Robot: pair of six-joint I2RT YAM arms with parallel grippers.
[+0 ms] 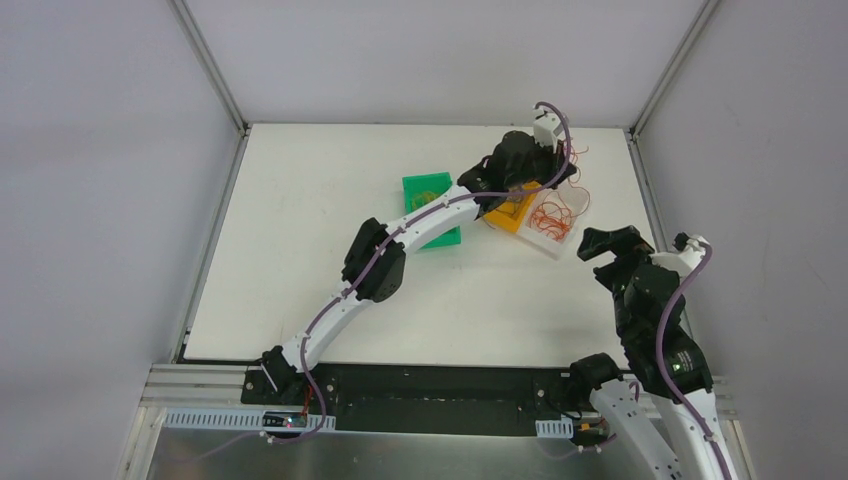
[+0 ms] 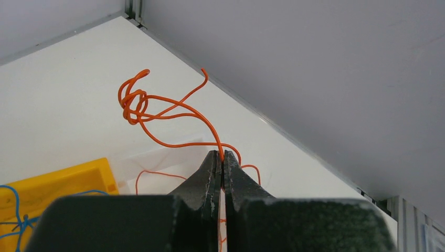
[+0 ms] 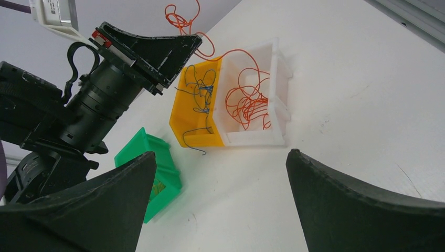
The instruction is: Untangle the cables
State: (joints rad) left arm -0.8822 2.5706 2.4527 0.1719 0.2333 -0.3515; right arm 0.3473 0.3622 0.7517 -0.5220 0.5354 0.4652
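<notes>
My left gripper (image 2: 222,157) is shut on a thin orange cable (image 2: 173,115) that rises from the fingertips and ends in a small knotted loop. In the top view this gripper (image 1: 566,176) hangs over the far right of the table, above the white bin (image 1: 560,246). A tangle of orange cables (image 3: 249,105) lies in that bin, and one strand runs up to the held cable (image 3: 181,18). Blue cables (image 3: 202,89) sit in the yellow bin (image 3: 181,113) beside it. My right gripper (image 3: 220,157) is open and holds nothing, well short of the bins (image 1: 600,246).
A green bin (image 1: 432,190) with yellow-green strands lies under the left arm's forearm (image 1: 420,225). The back wall and the right wall's metal rail (image 2: 273,123) stand close behind the left gripper. White tabletop (image 3: 341,105) lies between the right gripper and the bins.
</notes>
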